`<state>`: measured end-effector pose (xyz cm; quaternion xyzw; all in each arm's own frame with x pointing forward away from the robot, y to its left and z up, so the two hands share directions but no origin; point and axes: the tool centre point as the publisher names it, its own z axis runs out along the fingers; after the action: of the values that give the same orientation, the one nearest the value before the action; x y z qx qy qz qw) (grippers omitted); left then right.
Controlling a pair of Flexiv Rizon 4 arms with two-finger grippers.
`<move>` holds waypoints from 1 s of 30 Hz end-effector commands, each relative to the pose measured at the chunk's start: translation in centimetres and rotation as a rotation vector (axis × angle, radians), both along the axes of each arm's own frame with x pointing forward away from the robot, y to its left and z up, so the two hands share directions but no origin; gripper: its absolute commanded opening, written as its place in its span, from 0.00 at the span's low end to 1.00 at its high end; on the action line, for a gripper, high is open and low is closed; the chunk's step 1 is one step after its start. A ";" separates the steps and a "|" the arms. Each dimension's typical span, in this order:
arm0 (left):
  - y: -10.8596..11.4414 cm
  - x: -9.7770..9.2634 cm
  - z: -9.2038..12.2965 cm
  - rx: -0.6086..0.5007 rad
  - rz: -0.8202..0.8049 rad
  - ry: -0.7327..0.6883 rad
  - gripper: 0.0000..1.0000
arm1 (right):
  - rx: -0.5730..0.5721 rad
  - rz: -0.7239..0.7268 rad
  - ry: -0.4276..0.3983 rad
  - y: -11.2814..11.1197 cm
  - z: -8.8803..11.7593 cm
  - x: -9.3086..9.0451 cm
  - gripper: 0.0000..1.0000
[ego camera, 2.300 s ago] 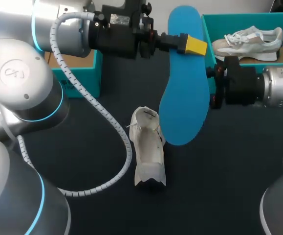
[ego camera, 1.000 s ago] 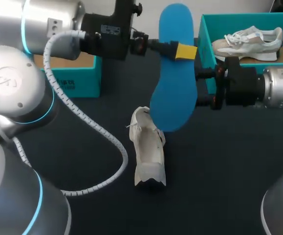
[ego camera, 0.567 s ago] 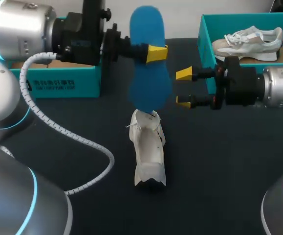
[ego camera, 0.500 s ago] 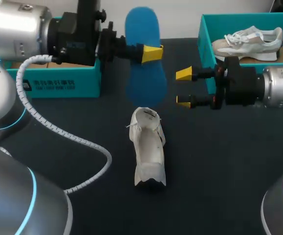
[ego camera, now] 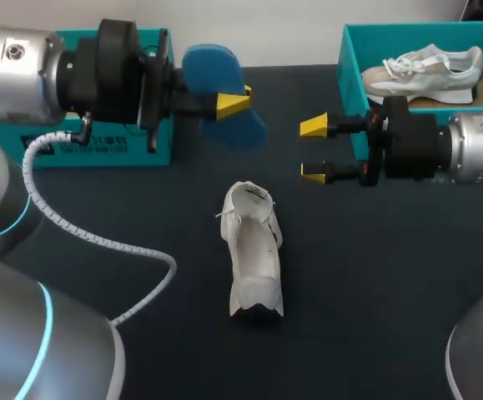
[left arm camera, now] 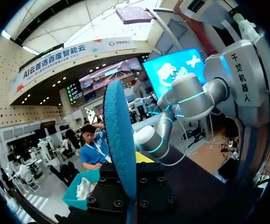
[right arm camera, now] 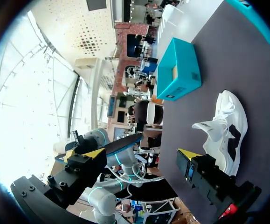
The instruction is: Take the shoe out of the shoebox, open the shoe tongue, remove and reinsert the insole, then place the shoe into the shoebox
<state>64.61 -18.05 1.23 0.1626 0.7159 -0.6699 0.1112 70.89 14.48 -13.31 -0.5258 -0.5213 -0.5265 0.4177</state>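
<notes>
Insole (ego camera: 206, 68): was pinched by left gripper (ego camera: 233, 104), 11 o'clock from shoe (ego camera: 254, 254).
Right gripper (ego camera: 314, 150): was seen spread, 2 o'clock.

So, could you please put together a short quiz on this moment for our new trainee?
1. Which gripper holds the blue insole?
2. True or false: the teal shoebox at the table's right is empty.
3. The right gripper is: A) open, with nothing between its fingers; B) shut on the insole; C) shut on a shoelace.

Key:
1. The left gripper, which holds it up off the table.
2. False: a white sneaker lies in it.
3. A
</notes>
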 end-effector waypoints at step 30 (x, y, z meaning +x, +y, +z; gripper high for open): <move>2.2 1.1 -10.5 -0.185 0.135 -1.194 0.00 | 0.000 -0.002 0.000 0.2 -0.1 0.0 1.00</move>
<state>66.56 -16.12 -8.12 0.3785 0.5843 -0.5983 0.3966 70.86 14.44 -13.37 -0.5251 -0.5206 -0.5278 0.4180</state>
